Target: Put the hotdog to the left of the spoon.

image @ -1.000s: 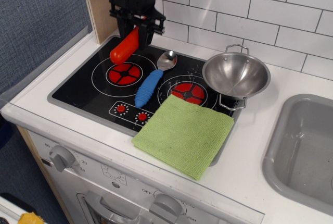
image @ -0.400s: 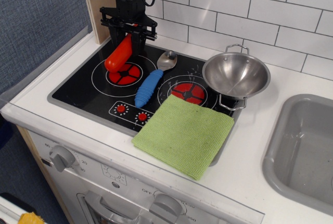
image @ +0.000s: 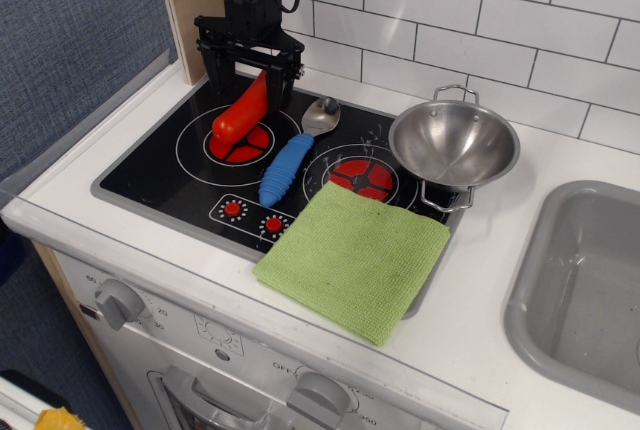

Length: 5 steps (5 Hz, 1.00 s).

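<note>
The red-orange hotdog lies tilted on the left burner of the black stovetop. Its far end reaches up between my fingers and its near end rests on the red burner. My gripper stands upright over that far end with the jaws spread open on either side of the hotdog. The spoon, with a silver bowl and a ribbed blue handle, lies just right of the hotdog, between the two burners, bowl toward the wall.
A steel pot with wire handles stands at the stove's back right. A green cloth lies over the front right corner. A grey sink is at the far right. A wooden panel and a tiled wall stand behind.
The gripper carried the hotdog left and down onto the left burner, then its jaws spread apart and let the hotdog go. The spoon has not moved.
</note>
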Motion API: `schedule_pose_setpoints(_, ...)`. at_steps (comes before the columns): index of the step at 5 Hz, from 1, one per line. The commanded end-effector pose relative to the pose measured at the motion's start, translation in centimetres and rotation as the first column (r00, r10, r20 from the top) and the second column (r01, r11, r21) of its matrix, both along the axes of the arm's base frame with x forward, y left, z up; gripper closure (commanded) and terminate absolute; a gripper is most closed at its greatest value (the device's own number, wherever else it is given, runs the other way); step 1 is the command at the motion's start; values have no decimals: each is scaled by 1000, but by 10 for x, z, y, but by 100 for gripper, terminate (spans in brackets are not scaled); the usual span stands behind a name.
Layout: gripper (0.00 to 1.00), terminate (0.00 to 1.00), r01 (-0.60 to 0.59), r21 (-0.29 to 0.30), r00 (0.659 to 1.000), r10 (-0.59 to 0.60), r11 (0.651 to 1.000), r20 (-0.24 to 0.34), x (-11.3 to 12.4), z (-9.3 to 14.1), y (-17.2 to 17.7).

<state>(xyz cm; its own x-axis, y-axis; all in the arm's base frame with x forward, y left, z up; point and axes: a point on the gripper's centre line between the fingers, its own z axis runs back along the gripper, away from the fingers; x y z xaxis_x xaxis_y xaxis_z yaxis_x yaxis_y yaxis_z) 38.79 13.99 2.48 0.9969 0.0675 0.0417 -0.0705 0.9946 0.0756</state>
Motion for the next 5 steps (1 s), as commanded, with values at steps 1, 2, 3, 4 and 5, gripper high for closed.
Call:
schedule_pose_setpoints(1, 0, 0, 1, 35, 988, -7, 999, 157, -5, 89, -11)
schedule_pose_setpoints(2, 0, 0, -1, 17, 991, -2, 1000, 131, -5, 88, -17)
schedule_pose_setpoints(3, 0, 0, -1, 17, 991, -2, 1000, 131, -5, 88, -17)
schedule_pose_setpoints(4, 0, 0, -1, 17, 991, -2, 1000, 131, -5, 88, -17)
schedule_pose_setpoints(5, 0, 100, -1, 17, 991, -2, 1000, 131, -5, 88, -17)
